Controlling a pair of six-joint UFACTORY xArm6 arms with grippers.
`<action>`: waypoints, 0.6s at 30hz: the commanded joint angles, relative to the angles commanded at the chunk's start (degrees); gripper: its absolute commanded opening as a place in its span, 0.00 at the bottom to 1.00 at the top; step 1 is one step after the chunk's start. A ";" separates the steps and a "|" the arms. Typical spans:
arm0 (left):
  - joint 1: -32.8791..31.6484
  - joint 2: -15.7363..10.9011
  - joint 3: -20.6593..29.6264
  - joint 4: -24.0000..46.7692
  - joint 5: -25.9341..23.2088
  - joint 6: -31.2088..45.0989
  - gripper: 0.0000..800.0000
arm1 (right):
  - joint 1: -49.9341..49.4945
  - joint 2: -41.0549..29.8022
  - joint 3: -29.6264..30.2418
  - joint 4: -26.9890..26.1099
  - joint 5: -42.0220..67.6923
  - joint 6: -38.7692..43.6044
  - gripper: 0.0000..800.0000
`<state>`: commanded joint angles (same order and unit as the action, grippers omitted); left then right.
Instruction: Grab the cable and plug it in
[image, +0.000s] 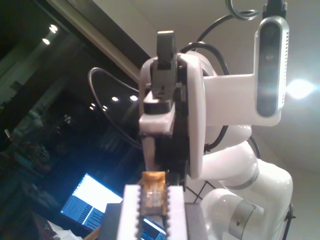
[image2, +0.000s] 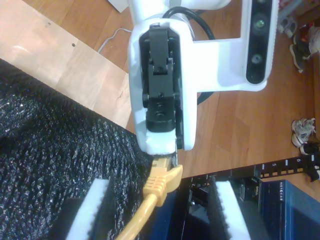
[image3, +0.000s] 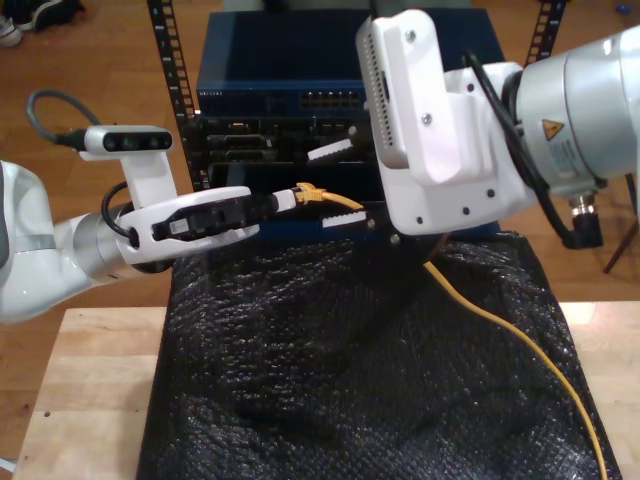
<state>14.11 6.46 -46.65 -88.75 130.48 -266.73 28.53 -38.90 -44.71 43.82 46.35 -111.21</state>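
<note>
The cable (image3: 520, 345) is thin and yellow-orange, and it ends in a yellow boot with a clear plug (image: 154, 189). My first gripper (image3: 285, 200), on the arm at the exterior view's left, is shut on that plug in front of the rack. From the plug the cable (image2: 157, 186) passes between the white pads of my second gripper (image3: 335, 186). That gripper is open with its jaws wide apart, and neither pad presses the cable. The cable then trails over the black cloth to the exterior view's lower right.
A dark rack holds a blue network switch (image3: 270, 85) with a row of ports (image3: 330, 100) behind both grippers. Black bubbled cloth (image3: 330, 360) covers the wooden table (image3: 90, 390). The bulky second arm (image3: 570, 110) stands close at the exterior view's right. Shoes (image2: 302, 132) lie on the floor.
</note>
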 joint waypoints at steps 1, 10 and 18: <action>0.00 0.00 0.09 0.00 0.09 -0.18 0.02 | 0.09 0.18 0.00 0.00 0.00 0.00 0.56; -0.18 0.18 0.18 0.09 0.18 -1.93 0.02 | 0.09 0.35 -0.09 0.09 -0.09 0.00 0.51; -0.26 0.35 0.18 0.18 0.18 -2.29 0.02 | 0.18 0.44 -0.09 0.44 -0.35 0.00 0.41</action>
<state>13.85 6.81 -46.47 -88.57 130.66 -269.01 28.70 -38.46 -44.80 44.26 46.00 -111.21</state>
